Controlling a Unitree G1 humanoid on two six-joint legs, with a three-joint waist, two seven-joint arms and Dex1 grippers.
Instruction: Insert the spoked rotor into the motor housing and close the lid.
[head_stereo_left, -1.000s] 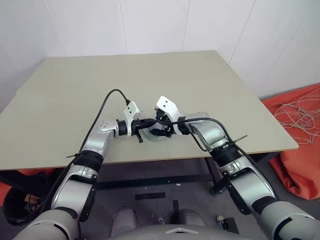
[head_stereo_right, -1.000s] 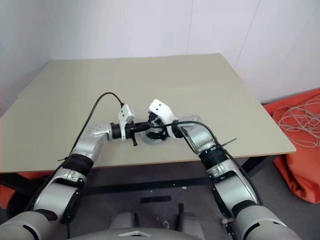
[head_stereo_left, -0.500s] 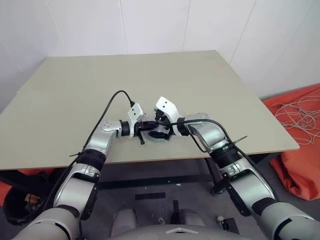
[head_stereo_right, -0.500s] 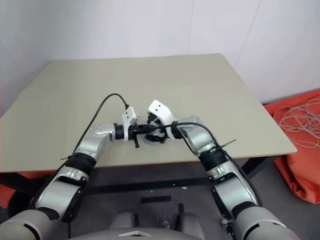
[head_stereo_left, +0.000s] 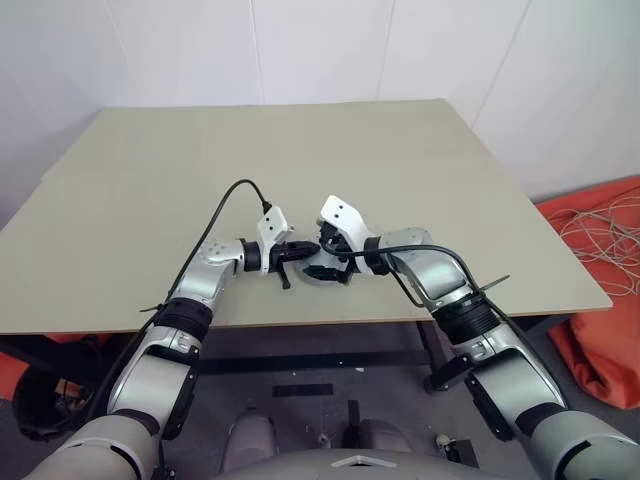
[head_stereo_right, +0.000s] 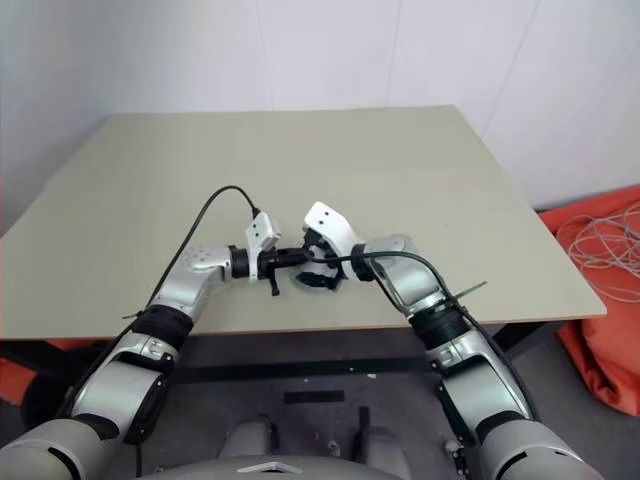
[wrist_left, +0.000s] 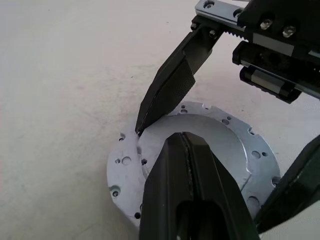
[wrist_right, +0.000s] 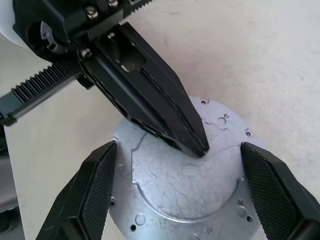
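grey lid (wrist_right: 190, 185) lies flat on motor housing near table's front edge. left gripper (wrist_right: 197, 145), fingers shut and empty, tip pressing lid centre. right gripper (wrist_right: 180, 200) spread wide astride lid, holding nothing. best: keep lid pinned level, squeeze evenly at rim.

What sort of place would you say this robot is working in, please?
Probably a plain lab or test room rather than a factory line: a bare beige table against white panelled walls, with orange sacks and loose white cable lying on the floor to the right.
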